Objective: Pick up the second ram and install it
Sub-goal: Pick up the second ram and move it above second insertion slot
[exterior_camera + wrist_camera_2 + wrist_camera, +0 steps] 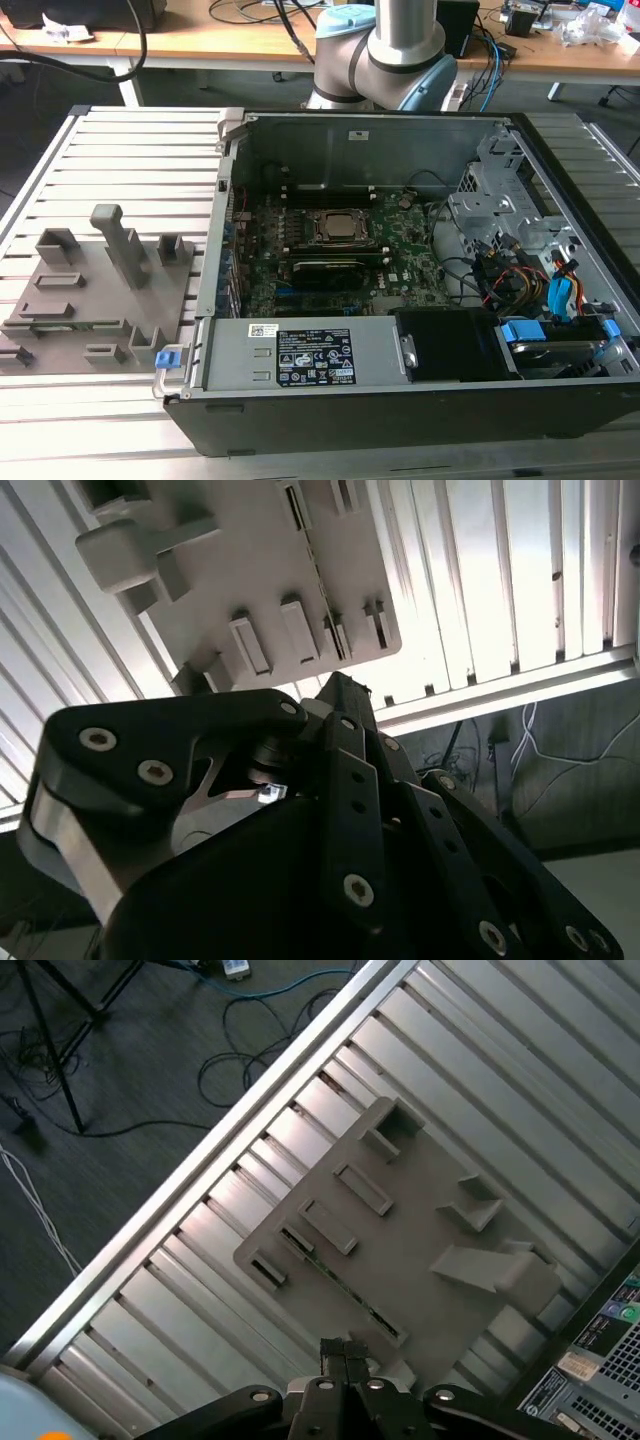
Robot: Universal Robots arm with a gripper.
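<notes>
— So, end effector [343, 1360] [338, 685]: state?
— Fingers pressed together tip to tip in both wrist views. Nothing held between them.
— Ram?
— Ram [335, 1280] sits on edge in a long slot of the grey tray [430, 1220]. In the first wrist view it reads as a thin strip. It is untouched: the end effector hangs above the tray, near its edge and apart from the ram.
— Tray position?
— Flat on the slatted metal surface [130, 160], at the exterior view's left. It sits just beside the open case [380, 420], not touching it.
— Case?
— Lying on its side, lid off. Motherboard [400, 250] exposed inside.
</notes>
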